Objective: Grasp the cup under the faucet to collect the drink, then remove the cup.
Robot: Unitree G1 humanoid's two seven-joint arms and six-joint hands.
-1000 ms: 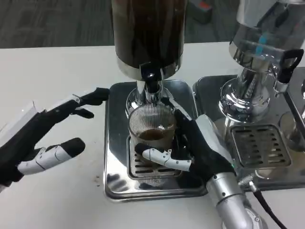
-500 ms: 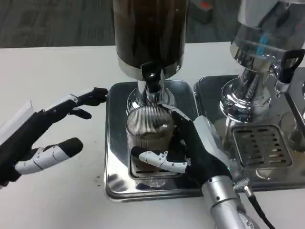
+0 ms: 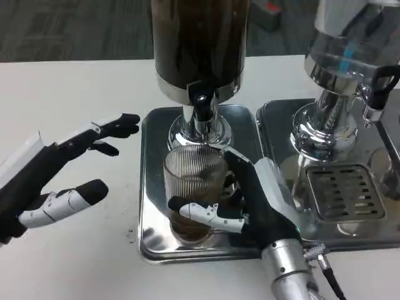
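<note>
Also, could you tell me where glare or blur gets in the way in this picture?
Head view: bright reflections streak the left tray and the chrome base of the right dispenser; the ribbed cup, held by the right hand, looks soft, so its drink level is hard to read; the open left hand is fairly sharp.

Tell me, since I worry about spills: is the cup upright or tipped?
Upright. The ribbed glass cup stands with its rim level on the steel tray, the right hand wrapped around it.

Cup [image 3: 194, 187] on tray [image 3: 150, 187] before faucet [image 3: 201, 106], second dispenser [image 3: 344, 69] right, left hand [image 3: 50, 181] left of tray
</note>
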